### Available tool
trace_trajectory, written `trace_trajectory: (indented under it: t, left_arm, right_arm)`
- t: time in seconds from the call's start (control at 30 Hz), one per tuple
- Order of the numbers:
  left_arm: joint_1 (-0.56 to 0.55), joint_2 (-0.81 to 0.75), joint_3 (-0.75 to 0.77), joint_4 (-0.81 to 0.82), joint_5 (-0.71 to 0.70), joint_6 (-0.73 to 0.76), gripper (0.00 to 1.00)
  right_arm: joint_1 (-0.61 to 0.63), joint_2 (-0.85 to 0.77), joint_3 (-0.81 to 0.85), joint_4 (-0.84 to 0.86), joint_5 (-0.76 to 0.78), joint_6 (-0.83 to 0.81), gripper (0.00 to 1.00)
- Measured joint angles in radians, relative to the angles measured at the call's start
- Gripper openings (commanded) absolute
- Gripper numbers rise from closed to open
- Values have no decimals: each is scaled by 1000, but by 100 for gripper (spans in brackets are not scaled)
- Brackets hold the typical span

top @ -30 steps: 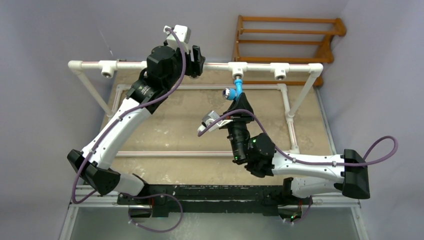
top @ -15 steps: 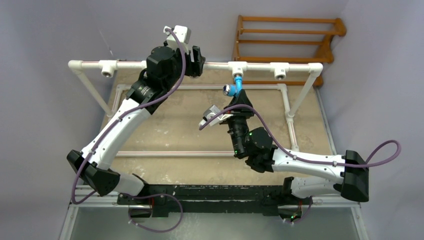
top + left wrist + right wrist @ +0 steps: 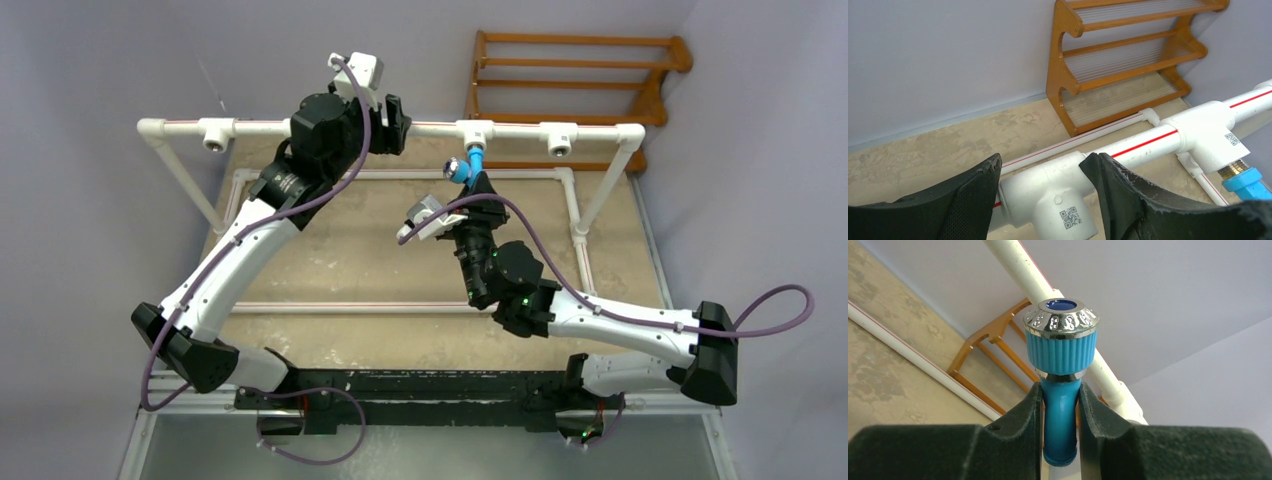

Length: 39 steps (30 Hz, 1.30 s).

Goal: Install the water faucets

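From above, the right claw [image 3: 477, 184] grasps the blue faucet [image 3: 470, 163], which hangs from a threaded joint [image 3: 477, 131] on the far rail of the white pipe frame [image 3: 255, 128] over the surface [image 3: 340, 250]. A twist given off-axis could well cross the thread and jam it. The left wrist view shows the left claw [image 3: 1042, 167] clenched on a second joint [image 3: 1058, 200], both fingers seemingly touching it, as if to brace the rail. If that hold slips, the frame may swing under the turning. Brass thread [image 3: 1232, 170] shows between faucet and joint, so it looks only part-seated. In the right wrist view, dark pads [image 3: 1018, 425] pinch the faucet's smooth blue neck below a ribbed knob [image 3: 1060, 352] and silvery cap [image 3: 1060, 322]. That neck may slide in the grip.
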Motion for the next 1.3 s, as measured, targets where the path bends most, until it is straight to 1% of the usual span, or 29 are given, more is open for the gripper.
trace_trajectory:
  t: [0.2,0.4,0.57,0.67,0.87,0.93,0.97,1.0,1.1,1.2,1.3]
  left_arm:
    - [0,-4,-8,5,1,8,65]
    - [0,-13,-29,26,0,8,65]
    - [1,-21,-38,33,-2,3,65]
    - [4,-32,-41,26,-2,-12,65]
    - [13,-64,-69,30,0,-38,65]
    - [15,-80,-84,35,2,-48,65]
    - [15,-92,-95,39,3,-56,65]
    - [16,-96,-99,40,3,-59,65]
    - [19,-123,-123,41,3,-80,65]
    - [19,-146,-167,-35,7,-106,65]
    - [21,-133,-220,-98,0,-121,66]
  right_arm:
    - [-3,0,51,-117,20,103,0]
    - [-3,15,72,-135,47,190,0]
    - [-5,34,108,-154,90,317,0]
    - [-7,41,137,-191,116,432,0]
    - [-33,32,199,-335,136,792,0]
    - [-42,23,207,-370,133,898,0]
    - [-48,10,207,-395,129,996,0]
    - [-50,8,207,-402,128,1024,0]
    - [-67,-12,207,-444,117,1210,0]
    - [-89,-26,209,-468,87,1364,0]
    - [-109,-37,209,-500,65,1507,0]
